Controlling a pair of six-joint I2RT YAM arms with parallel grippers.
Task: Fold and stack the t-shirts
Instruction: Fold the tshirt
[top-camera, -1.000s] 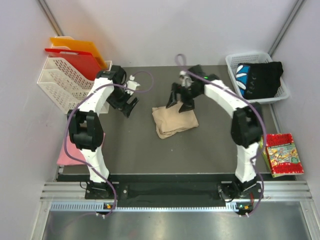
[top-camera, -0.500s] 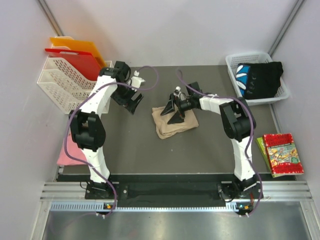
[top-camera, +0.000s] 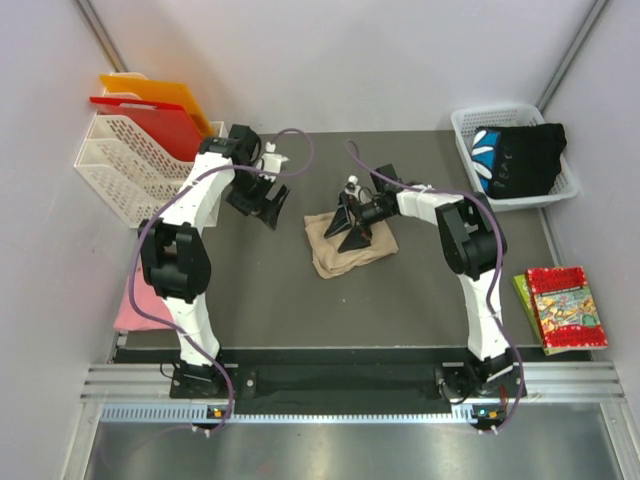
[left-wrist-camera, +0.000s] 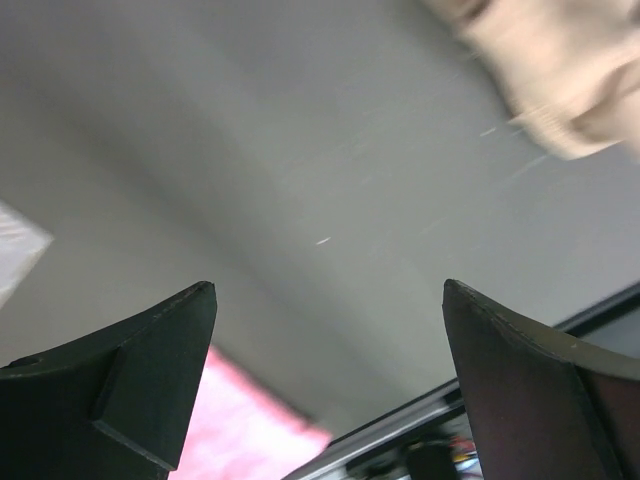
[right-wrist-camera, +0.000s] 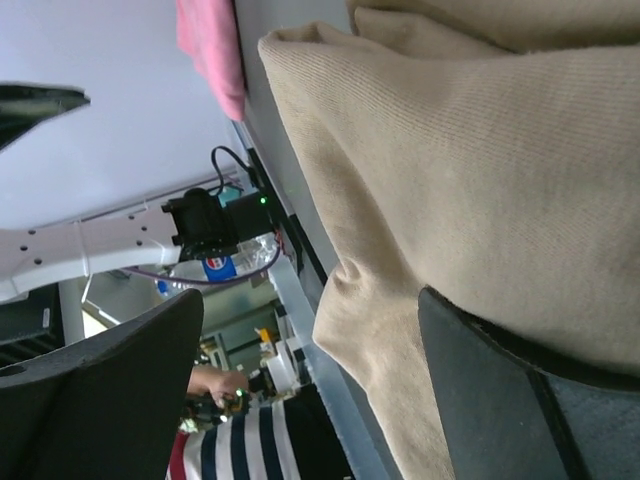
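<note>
At the worktop (top-camera: 420, 290) centre, the folded beige t-shirt (top-camera: 345, 252) lies beneath the open jaws of the right arm (top-camera: 420, 200); those of the left arm (top-camera: 200, 200), open too, hang farther off.

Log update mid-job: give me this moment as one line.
left pincer open, holding nothing | right pincer open, at folded beige t-shirt | black t-shirt in basket | pink t-shirt off to the left

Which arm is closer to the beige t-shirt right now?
Right. The right arm reaches over the beige t-shirt, jaws open above it; the left arm hangs off to its left, apart from it.
</note>
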